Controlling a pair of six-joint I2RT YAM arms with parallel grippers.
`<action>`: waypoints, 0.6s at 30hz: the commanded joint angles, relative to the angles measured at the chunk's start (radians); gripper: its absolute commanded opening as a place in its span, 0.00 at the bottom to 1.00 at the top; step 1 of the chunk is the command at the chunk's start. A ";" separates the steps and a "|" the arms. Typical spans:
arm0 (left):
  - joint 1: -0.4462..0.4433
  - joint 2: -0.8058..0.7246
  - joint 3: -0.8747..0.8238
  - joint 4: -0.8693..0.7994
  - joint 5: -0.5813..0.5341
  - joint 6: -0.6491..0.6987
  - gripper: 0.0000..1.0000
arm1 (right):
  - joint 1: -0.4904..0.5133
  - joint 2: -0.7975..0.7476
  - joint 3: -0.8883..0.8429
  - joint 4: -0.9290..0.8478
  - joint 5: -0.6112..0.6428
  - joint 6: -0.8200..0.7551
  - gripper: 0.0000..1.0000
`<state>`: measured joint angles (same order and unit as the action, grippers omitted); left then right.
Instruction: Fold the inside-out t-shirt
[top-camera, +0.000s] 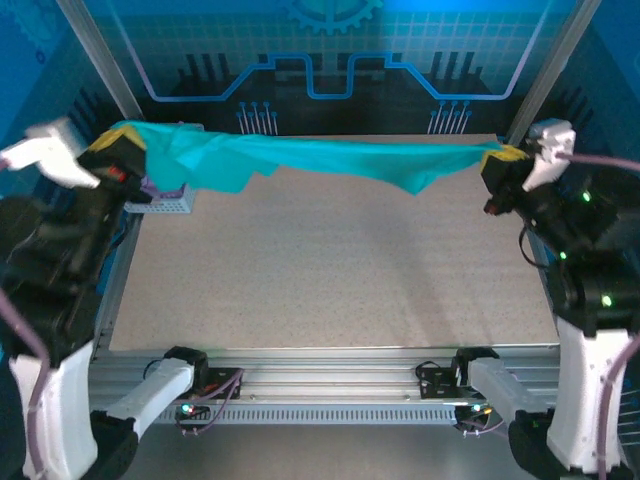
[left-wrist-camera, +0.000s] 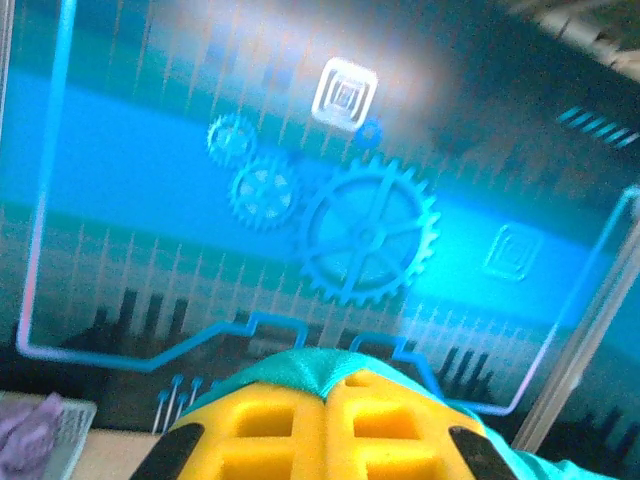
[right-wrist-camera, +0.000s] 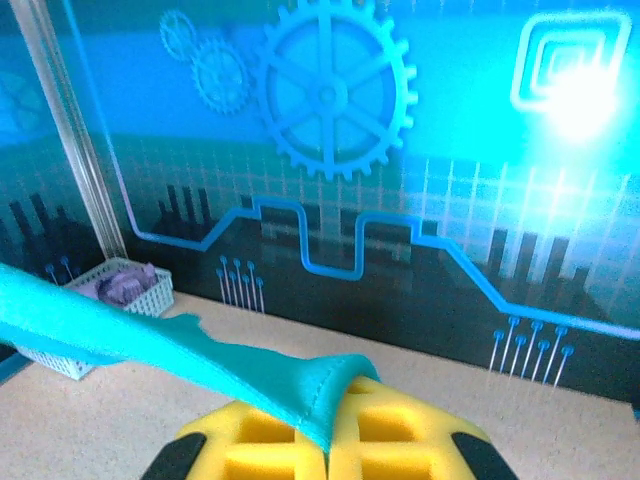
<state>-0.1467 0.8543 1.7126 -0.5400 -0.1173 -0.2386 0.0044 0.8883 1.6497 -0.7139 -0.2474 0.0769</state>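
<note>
Left wrist view: the left end effector (left-wrist-camera: 325, 388) has its yellow fingers (left-wrist-camera: 255, 432) pressed together, pinching a bunched edge of the teal shirt (left-wrist-camera: 300, 365), which bulges up over the fingertips and runs off to the lower right.

On the right wrist camera, the right end effector (right-wrist-camera: 328, 405) is likewise clamped on the shirt. A seamed hem folds down between its two yellow pads (right-wrist-camera: 400, 432), and the fabric stretches away to the left as a taut band.

From above, the two end effectors sit at the far corners of the speckled surface (top-camera: 330, 280), the left one by the left frame post and the right one by the right post. The shirt hangs between them as one long strip over the far edge of the surface, sagging slightly. One loose flap droops left of the middle and a pointed one droops right of the middle. Whether these flaps touch the surface I cannot tell.

Just below the left end effector stands a small white basket (top-camera: 172, 208) at the far-left corner, with a lavender cloth (top-camera: 160, 187) in it.

Behind it all is a blue backdrop (top-camera: 330, 60) printed with gears and circuit lines.
</note>
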 joint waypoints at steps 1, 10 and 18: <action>0.009 -0.013 0.019 0.033 0.040 -0.026 0.00 | -0.012 -0.047 0.021 -0.048 -0.004 -0.005 0.00; 0.009 0.190 0.036 0.049 -0.034 0.033 0.00 | -0.011 0.054 0.007 -0.008 0.029 -0.025 0.00; 0.036 0.542 -0.094 0.246 -0.059 0.041 0.03 | 0.056 0.378 -0.194 0.280 0.137 -0.043 0.00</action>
<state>-0.1356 1.3025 1.6463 -0.3946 -0.1455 -0.2180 0.0311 1.1500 1.5051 -0.5735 -0.1841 0.0563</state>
